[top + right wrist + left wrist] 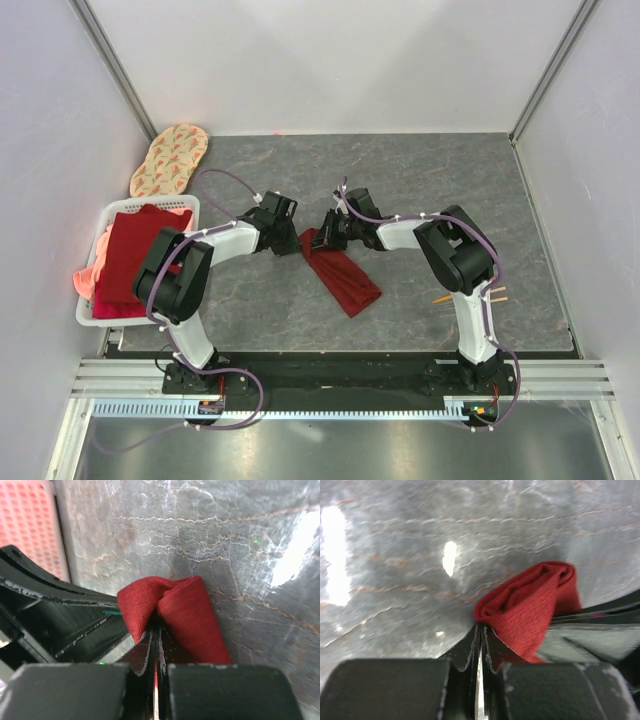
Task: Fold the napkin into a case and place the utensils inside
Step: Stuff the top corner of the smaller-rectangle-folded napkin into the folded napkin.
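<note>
The dark red napkin (342,272) lies as a long folded strip on the grey table, running from the middle toward the front right. Both grippers meet at its far end. My left gripper (293,243) is shut, with the bunched corner of the napkin (530,602) pinched at its tips (481,627). My right gripper (322,235) is shut on the same end, and red cloth (187,610) shows between its tips (156,625). Orange utensils (441,298) lie by the right arm's base, mostly hidden behind it.
A white basket (88,312) with brighter red and salmon cloths stands at the left edge. An oval patterned mat (170,158) lies at the back left. The left gripper's body (60,610) sits close beside my right fingers.
</note>
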